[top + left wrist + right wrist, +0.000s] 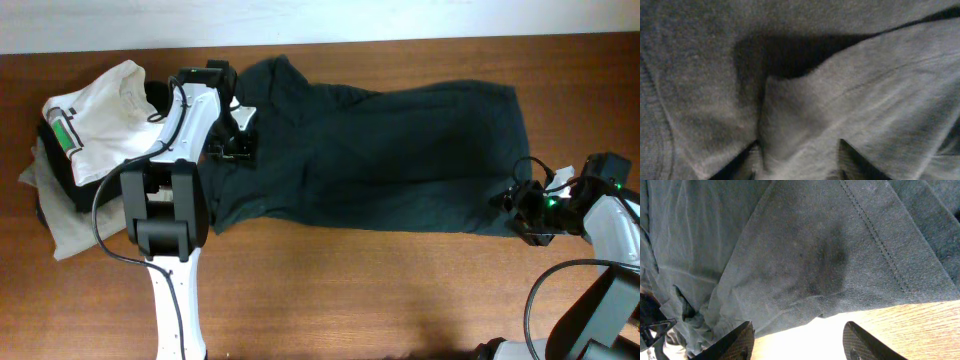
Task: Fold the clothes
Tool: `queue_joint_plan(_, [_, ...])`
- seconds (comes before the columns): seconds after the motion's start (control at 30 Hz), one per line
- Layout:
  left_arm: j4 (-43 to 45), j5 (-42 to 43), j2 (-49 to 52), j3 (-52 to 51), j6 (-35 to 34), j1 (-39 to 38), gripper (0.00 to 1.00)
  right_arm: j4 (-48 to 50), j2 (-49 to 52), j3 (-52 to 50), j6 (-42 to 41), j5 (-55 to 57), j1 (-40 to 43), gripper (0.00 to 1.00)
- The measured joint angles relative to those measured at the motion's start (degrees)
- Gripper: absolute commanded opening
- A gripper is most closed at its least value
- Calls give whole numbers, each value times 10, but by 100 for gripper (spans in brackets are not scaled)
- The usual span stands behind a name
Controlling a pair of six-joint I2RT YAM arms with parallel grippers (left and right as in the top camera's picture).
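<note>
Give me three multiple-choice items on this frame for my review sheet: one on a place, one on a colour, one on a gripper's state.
1. Where does the white folded shirt lie?
A. at the far right end
B. at the left end, past the left gripper
C. at the front edge

2. What colour is the label on that shirt?
A. red
B. green
C. blue

3. How do the fingers of the right gripper stand?
A. apart, at the hem of the dark T-shirt
B. pressed together on a sleeve
C. out of view

Answers:
1 B: the overhead view shows it left of that gripper.
2 B: a green strip shows on the white cloth.
3 A: in the right wrist view, bare table shows between the spread fingers.
</note>
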State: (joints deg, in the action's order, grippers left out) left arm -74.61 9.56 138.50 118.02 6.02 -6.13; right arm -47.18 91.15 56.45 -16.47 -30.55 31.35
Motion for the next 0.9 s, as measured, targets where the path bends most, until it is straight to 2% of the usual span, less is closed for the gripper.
queue_joint_plan(0.03, [1, -2, 3, 0, 0, 0, 0, 0, 0, 0, 0, 0, 0, 61])
queue_joint_plan(0.13, [-31, -6, 5, 8, 0, 1, 1, 0, 0, 0, 0, 0, 0, 61])
queue_joint_plan(0.2, [-96, -9, 10, 73, 3, 0, 0, 0, 0, 0, 0, 0, 0, 61])
queue_joint_plan(0.27, [-136, -22, 12, 188, 11, 1, 0, 0, 0, 0, 0, 0, 0, 61])
queue_joint_plan(0.37, [-107, -26, 12, 204, 17, 1, 0, 0, 0, 0, 0, 0, 0, 61])
queue_joint_plan(0.47, [-27, -14, 12, 204, 26, 0, 1, 2, 0, 0, 0, 0, 0, 61])
queue_joint_plan(0.73, [40, 42, 12, 204, 88, -19, 3, 5, 0, 0, 0, 0, 0, 61])
queue_joint_plan(0.77, [43, 41, 12, 204, 92, -25, 11, 5, 0, 0, 0, 0, 0, 61])
queue_joint_plan(0.8, [44, 41, 12, 204, 95, -27, 81, 5, 0, 0, 0, 0, 0, 61])
queue_joint_plan(0.83, [44, 38, 12, 204, 97, -27, 99, 5, 0, 0, 0, 0, 0, 61])
queue_joint_plan(0.9, [17, 5, 12, 205, 99, -27, 99, 5, 0, 0, 0, 0, 0, 61])
